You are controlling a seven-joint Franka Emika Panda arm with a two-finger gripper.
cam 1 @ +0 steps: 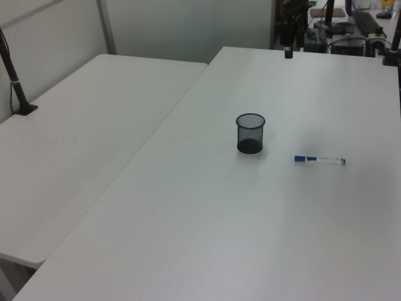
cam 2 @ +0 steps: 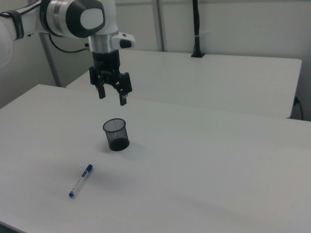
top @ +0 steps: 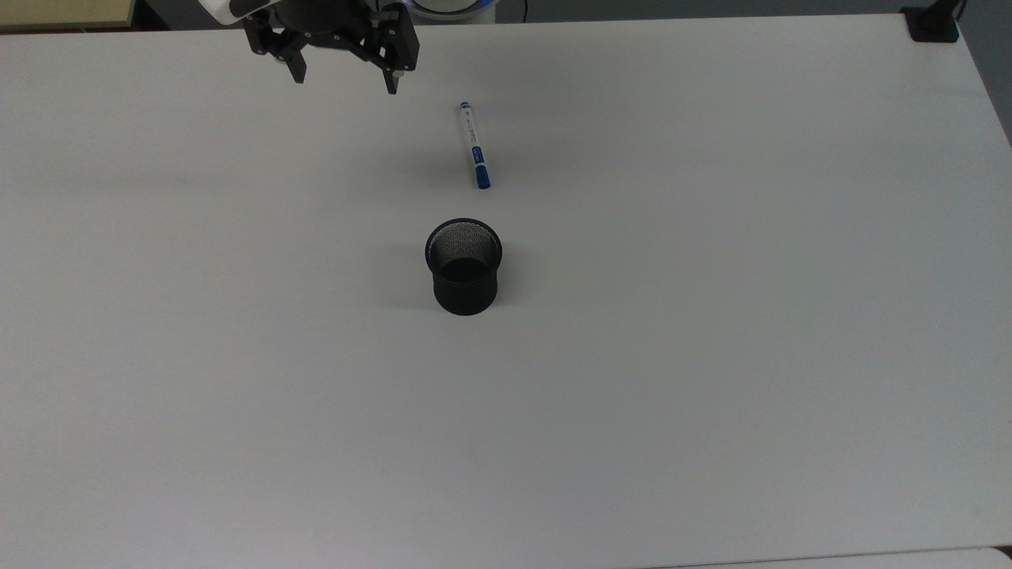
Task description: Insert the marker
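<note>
The white table [top: 711,356] fills the top view. At the upper left of the frame hangs the gripper [top: 345,83] — fingers spread, holding nothing. A black mesh cup [top: 464,267] stands mid-frame; just above it lies the marker [top: 474,145] — flat, blue cap toward the cup.

White tables [cam 1: 94,125] (two), pale wall [cam 1: 188,25]

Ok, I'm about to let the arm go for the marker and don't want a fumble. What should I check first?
1. Gripper open and holding nothing: ok.
2. Marker lying flat on the table, nothing touching it: ok.
3. Mesh cup upright, mouth open: ok.
4. Cup and marker apart, leaving room to grasp: ok.
5. Gripper above the marker: not ok, it hangs off to the top view's left.
6. Finger line set across the barrel: cannot tell.
</note>
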